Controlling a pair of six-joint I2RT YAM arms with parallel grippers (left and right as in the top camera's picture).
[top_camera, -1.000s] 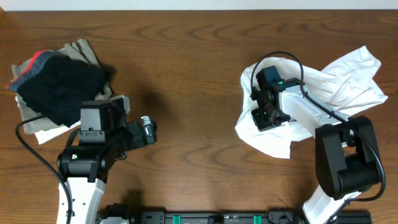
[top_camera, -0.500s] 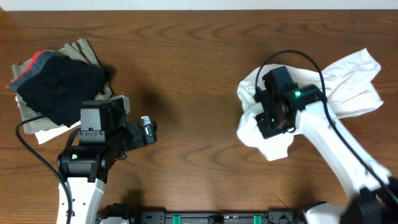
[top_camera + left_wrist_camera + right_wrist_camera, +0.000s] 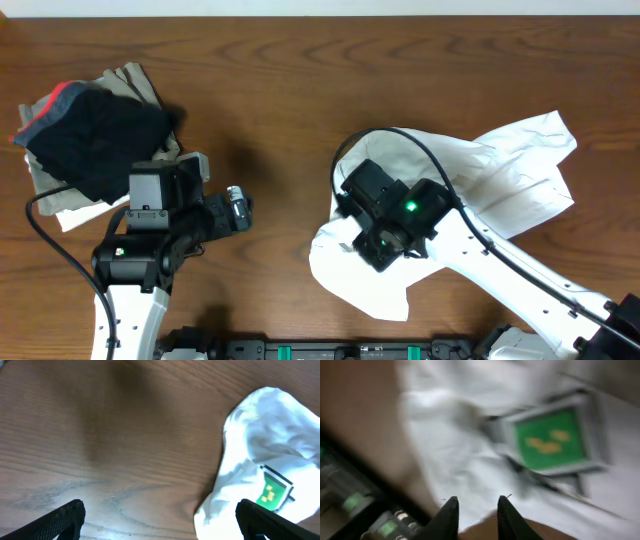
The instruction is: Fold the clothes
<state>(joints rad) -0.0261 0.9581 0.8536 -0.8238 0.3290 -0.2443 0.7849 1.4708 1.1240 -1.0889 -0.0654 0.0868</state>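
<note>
A crumpled white garment (image 3: 500, 180) lies right of centre on the wooden table. My right gripper (image 3: 375, 250) sits at its left end, partly open above it. In the right wrist view the narrow fingers (image 3: 477, 510) are above the white cloth (image 3: 450, 445), which carries a green square print (image 3: 550, 440). My left gripper (image 3: 238, 208) is open and empty above bare wood at the front left. Its view shows wide-apart fingertips (image 3: 160, 520) and the white garment (image 3: 260, 460) to the right.
A pile of clothes (image 3: 90, 140), dark on top with red trim and beige and white pieces beneath, lies at the far left beside the left arm. Bare wood (image 3: 280, 120) separates the pile and the white garment. The table's front edge runs below both arms.
My right gripper has moved left and toward the front, dragging the white garment with it; the cloth now stretches out to the right. The left arm has not moved.
</note>
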